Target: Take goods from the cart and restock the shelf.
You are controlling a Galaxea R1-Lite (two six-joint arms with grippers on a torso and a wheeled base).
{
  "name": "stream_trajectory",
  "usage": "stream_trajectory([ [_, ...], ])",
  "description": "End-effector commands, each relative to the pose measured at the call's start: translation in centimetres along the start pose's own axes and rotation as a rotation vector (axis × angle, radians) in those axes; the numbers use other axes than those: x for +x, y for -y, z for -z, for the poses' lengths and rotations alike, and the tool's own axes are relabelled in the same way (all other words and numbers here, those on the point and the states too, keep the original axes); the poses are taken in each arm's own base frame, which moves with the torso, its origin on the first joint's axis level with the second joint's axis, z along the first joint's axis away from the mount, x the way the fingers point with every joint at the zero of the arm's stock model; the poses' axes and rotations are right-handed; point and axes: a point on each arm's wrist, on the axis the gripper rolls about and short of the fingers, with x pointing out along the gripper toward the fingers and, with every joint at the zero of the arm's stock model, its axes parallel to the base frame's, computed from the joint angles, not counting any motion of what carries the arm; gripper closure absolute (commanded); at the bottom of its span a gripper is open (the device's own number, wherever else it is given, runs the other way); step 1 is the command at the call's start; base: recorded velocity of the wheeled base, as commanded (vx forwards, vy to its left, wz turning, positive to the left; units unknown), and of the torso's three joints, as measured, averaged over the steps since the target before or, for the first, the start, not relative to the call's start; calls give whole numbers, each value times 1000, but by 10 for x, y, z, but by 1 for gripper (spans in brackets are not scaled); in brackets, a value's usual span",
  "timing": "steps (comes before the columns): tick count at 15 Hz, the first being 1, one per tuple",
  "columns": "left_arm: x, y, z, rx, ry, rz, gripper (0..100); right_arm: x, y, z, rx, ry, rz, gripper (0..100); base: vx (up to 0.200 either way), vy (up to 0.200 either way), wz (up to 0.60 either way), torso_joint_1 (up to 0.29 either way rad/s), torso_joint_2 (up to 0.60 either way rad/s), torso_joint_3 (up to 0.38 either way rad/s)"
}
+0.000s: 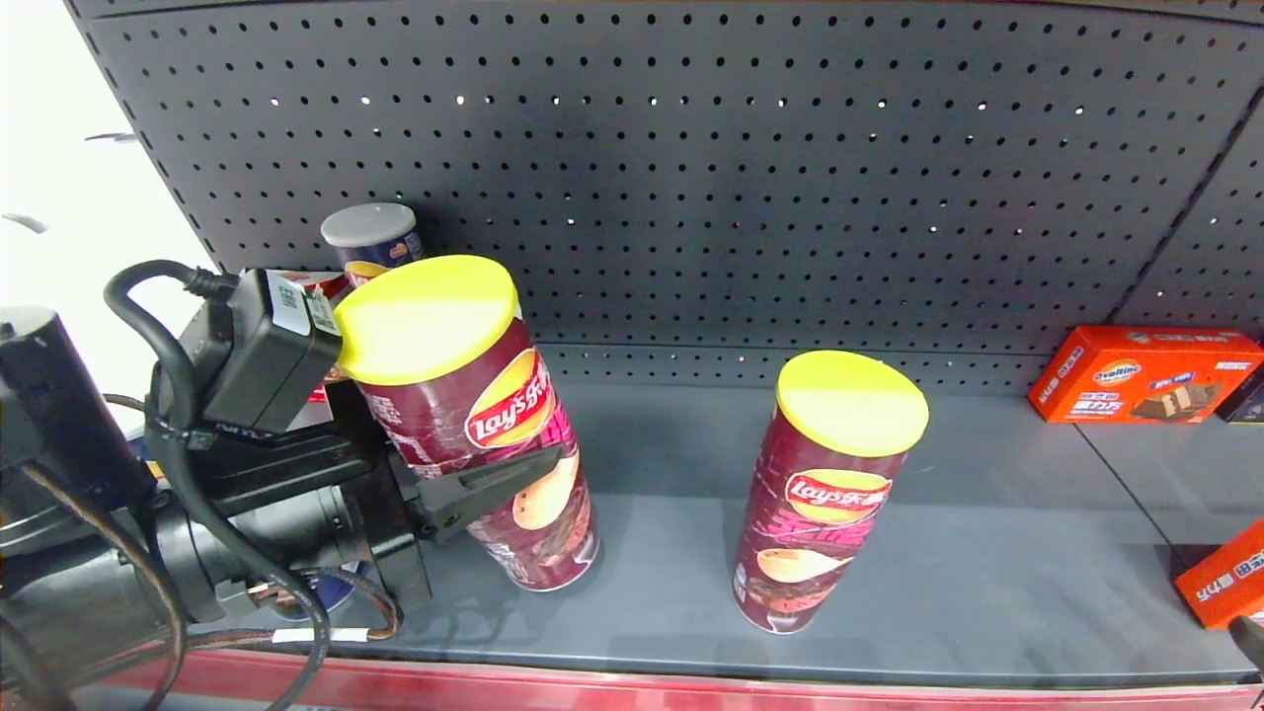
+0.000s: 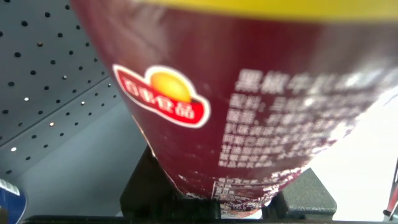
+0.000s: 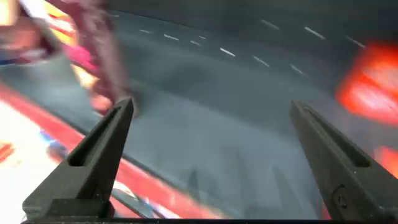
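Note:
My left gripper [image 1: 491, 481] is shut on a maroon chips can with a yellow lid [image 1: 474, 415], at the left of the grey shelf [image 1: 987, 553]. The can leans, with its base low at the shelf board; I cannot tell whether it touches. Close up in the left wrist view, the same can [image 2: 249, 112] sits between the dark fingers [image 2: 305, 198]. A second identical can [image 1: 820, 494] stands upright mid-shelf, to the right of the held one. My right gripper [image 3: 211, 112] is open over the shelf's front, with nothing between its fingers.
A blue can with a grey lid [image 1: 373, 240] stands at the back left against the pegboard wall [image 1: 691, 178]. Orange boxes lie at the right [image 1: 1145, 375] and front right [image 1: 1224, 578]. A red strip [image 1: 592, 686] edges the shelf front.

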Motion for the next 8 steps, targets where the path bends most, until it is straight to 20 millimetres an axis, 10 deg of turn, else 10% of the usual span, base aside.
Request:
stream_trajectory([
  [1, 0, -1, -1, 1, 3, -6, 100, -45, -25, 9, -28, 50, 306, 0, 0, 0, 0, 0, 0, 0],
  [8, 1, -3, -2, 5, 5, -16, 100, -59, -32, 79, 17, -49, 540, 0, 0, 0, 0, 0, 0, 0],
])
